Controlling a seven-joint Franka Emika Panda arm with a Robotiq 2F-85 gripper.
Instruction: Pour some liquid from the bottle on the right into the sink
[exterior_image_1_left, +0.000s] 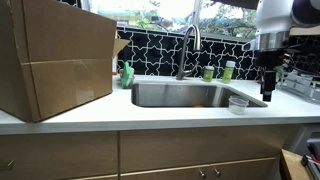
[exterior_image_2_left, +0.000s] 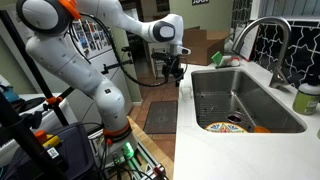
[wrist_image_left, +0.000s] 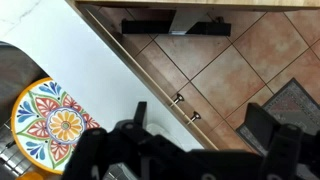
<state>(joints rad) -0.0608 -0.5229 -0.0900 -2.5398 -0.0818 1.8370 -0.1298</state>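
Two green bottles stand behind the steel sink (exterior_image_1_left: 150, 96); the right-hand bottle (exterior_image_1_left: 228, 70) is at its back right corner. A bottle (exterior_image_2_left: 305, 98) also shows at the right edge of an exterior view. My gripper (exterior_image_1_left: 268, 88) hangs over the counter to the right of the sink, nearer the front edge and apart from the bottles. It also shows in an exterior view (exterior_image_2_left: 175, 76). In the wrist view the gripper (wrist_image_left: 200, 125) is open and empty, over the counter edge and floor. No bottle shows there.
A colourful plate (wrist_image_left: 50, 118) lies in the sink (exterior_image_2_left: 215, 85). The faucet (exterior_image_1_left: 187, 45) arches over the back. A small clear bowl (exterior_image_1_left: 238, 103) sits on the counter near my gripper. A large cardboard box (exterior_image_1_left: 55, 55) fills the left counter, with another green bottle (exterior_image_1_left: 127, 73) beside it.
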